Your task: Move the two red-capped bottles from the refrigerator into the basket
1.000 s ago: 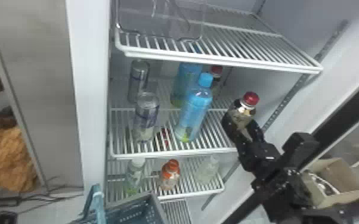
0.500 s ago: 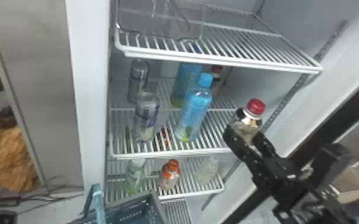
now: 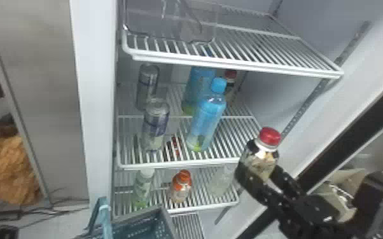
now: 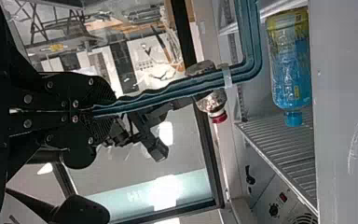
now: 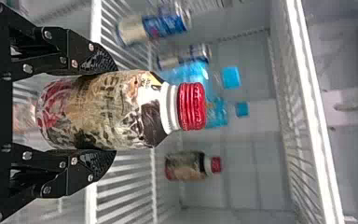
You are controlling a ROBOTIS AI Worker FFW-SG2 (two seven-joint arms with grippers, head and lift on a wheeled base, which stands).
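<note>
My right gripper (image 3: 259, 178) is shut on a red-capped bottle (image 3: 269, 136), held upright in front of the middle shelf's right end. In the right wrist view both fingers of the right gripper (image 5: 100, 111) press the sides of this bottle (image 5: 107, 108). The second red-capped bottle (image 3: 230, 75) stands at the back right of the middle shelf, behind the blue bottles; the right wrist view shows it (image 5: 186, 165) too. The blue basket (image 3: 136, 227) is at the bottom of the head view. My left gripper (image 4: 93, 111) is shut on the basket's handle (image 4: 168, 91).
Two blue-capped bottles (image 3: 207, 117) and two cans (image 3: 156, 124) share the middle shelf. On the lower shelf stand an orange-capped bottle (image 3: 181, 187) and two paler bottles (image 3: 143, 187). A clear bin (image 3: 168, 22) sits on the top shelf; the refrigerator door edge (image 3: 359, 127) is at right.
The right gripper, with its red-capped bottle, moved back toward me at nearly the same height. The left arm's basket looks unmoved.
</note>
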